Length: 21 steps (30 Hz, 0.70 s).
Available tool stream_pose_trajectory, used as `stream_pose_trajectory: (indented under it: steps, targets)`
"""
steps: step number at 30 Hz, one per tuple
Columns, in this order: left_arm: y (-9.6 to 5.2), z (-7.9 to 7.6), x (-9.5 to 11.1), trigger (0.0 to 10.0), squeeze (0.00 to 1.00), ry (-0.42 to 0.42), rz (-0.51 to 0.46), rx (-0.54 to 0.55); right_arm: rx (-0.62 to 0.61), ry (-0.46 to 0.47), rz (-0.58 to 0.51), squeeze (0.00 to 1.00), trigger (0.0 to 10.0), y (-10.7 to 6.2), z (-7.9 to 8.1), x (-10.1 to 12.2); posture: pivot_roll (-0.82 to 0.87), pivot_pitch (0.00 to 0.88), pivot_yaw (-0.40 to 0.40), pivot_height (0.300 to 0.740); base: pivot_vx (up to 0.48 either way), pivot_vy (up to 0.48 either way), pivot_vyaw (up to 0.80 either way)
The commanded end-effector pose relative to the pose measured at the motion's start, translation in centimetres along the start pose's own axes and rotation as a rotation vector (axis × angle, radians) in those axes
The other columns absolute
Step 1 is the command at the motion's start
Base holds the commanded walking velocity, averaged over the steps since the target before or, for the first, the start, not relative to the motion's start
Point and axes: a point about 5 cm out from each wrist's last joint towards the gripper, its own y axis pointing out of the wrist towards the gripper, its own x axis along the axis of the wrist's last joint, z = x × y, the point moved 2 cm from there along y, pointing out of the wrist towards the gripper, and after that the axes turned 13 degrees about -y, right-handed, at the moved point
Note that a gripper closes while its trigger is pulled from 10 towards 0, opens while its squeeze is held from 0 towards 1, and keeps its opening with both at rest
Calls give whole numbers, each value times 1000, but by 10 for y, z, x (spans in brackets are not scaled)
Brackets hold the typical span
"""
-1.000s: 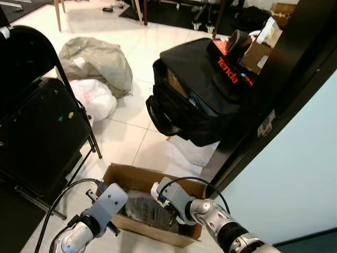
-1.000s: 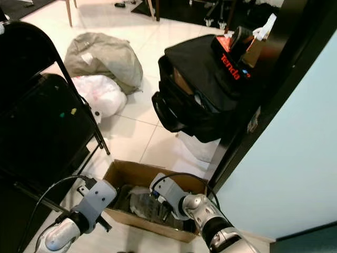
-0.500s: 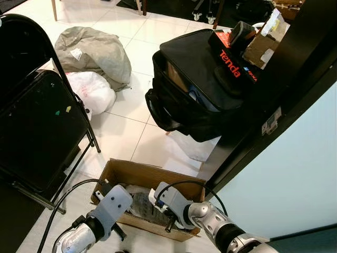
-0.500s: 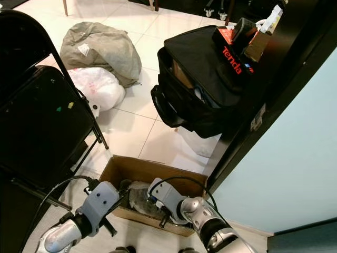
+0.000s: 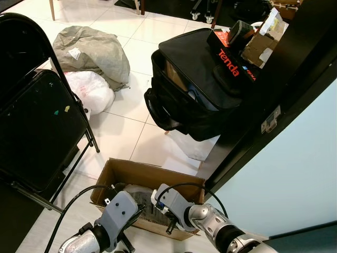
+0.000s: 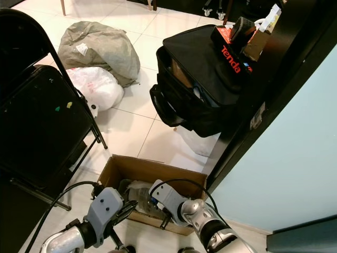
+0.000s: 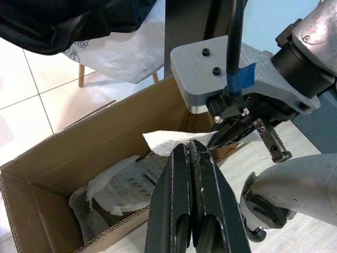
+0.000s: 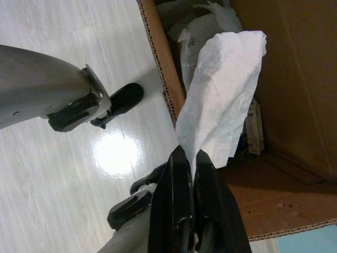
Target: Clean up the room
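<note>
An open cardboard box [image 5: 131, 169] lies on the tiled floor just in front of me, with crumpled white wrappers [image 7: 118, 182] inside. My right gripper [image 8: 192, 158] hangs over the box's near edge, shut on a white paper tissue [image 8: 224, 89] that droops toward the inside of the box. My left gripper [image 7: 190, 150] is beside it over the near edge, with its fingers pressed together and nothing between them. Its tips point at the tissue [image 7: 166, 141] close to the right gripper [image 7: 221, 138].
A black folding chair [image 5: 37, 121] stands at the left. Beyond the box are a black bag [image 5: 195, 84] with a Tenda carton on top, a grey sack [image 5: 92, 50] and a white plastic bag [image 5: 90, 90]. A dark door frame [image 5: 274, 100] and a pale wall close the right side.
My left gripper has swung rightward toward the box and the right gripper. The right gripper stays at the box's near edge holding the tissue. The camera shifted slightly.
</note>
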Motion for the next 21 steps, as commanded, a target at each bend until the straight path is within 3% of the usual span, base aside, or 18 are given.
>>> stream_pose_trajectory:
  steps: [1, 2, 4, 5, 6, 7, 21]
  targets:
    - [-2, -5, -6, 10000, 0, -12, 33, -17, 31, 22, 28, 745, 10000, 1, 9, -8, 80, 290, -83, 740, 0, 0, 0]
    - [-2, -4, -6, 10000, 0, -10, 35, -15, 31, 19, 30, 827, 10000, 1, 9, -8, 79, 290, -82, 740, 0, 0, 0]
    - [-2, -4, -6, 10000, 0, -9, 38, -15, 23, 13, 32, 800, 10000, 1, 9, -9, 79, 290, -82, 740, 0, 0, 0]
    - [-2, -3, -6, 10000, 0, -6, 42, -12, 8, 5, 33, 545, 10000, 1, 7, -9, 80, 290, -82, 740, 0, 0, 0]
    - [-2, -3, -6, 10000, 0, -6, 42, -12, 8, 5, 33, 545, 10000, 1, 7, -9, 80, 290, -82, 740, 0, 0, 0]
    - [-2, -3, -7, 10000, 0, -5, 43, -10, -18, -8, 34, 0, 10000, 1, 4, -8, 79, 289, -81, 740, 0, 0, 0]
    - [0, 3, -8, 10000, 0, 18, 55, 20, -134, -5, 26, 0, 10000, -2, -12, -4, 82, 271, -77, 740, 0, 0, 0]
